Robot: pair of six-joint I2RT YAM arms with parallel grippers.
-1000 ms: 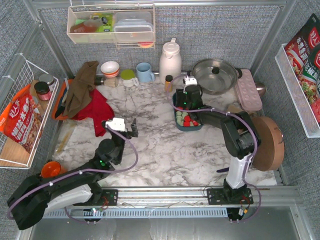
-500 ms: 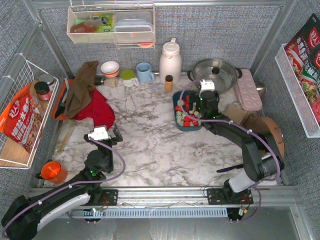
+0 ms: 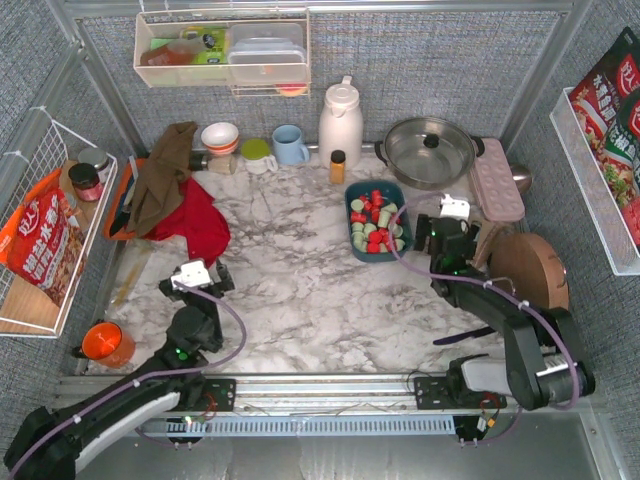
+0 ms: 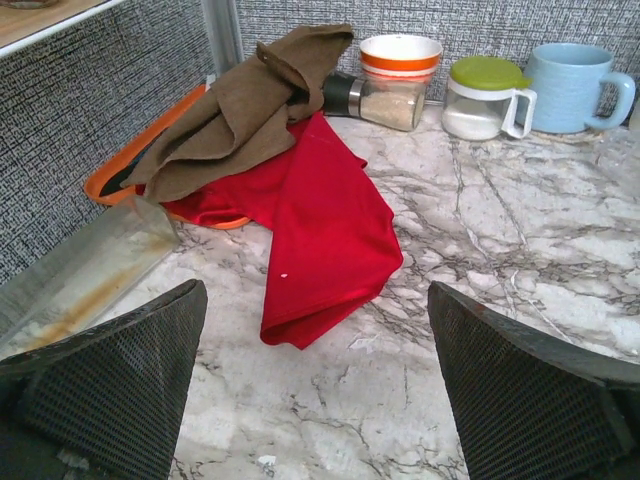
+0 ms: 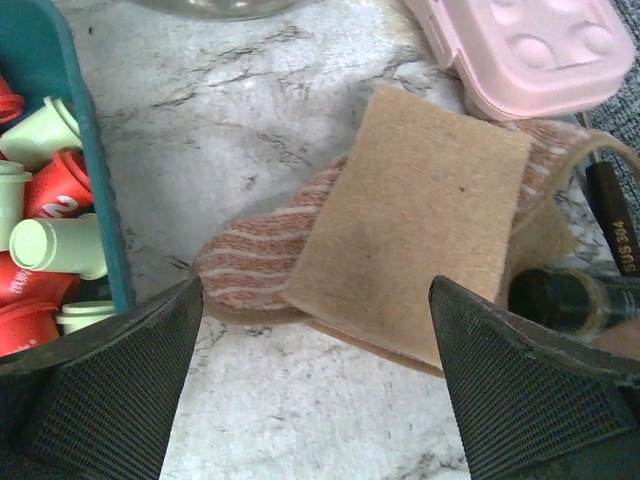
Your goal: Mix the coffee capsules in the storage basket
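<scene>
Right gripper (image 5: 315, 395), wide open & empty beside storage basket (image 3: 378, 256) nr far edge, could clip its wall reaching in, spilling coffee capsules (image 3: 375, 224).

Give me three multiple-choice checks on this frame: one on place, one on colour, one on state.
1. The right gripper is: A over the tabletop beside the storage basket; B inside it; C out of every view.
2. The coffee capsules are: A blue and yellow; B red and pale green; C all black.
3. The left gripper is: A shut on a capsule; B shut, empty; C open, empty.
A: its wrist view shows the basket wall off to one side. B: both colours lie in the basket. C: its fingers stand apart with nothing between.
</scene>
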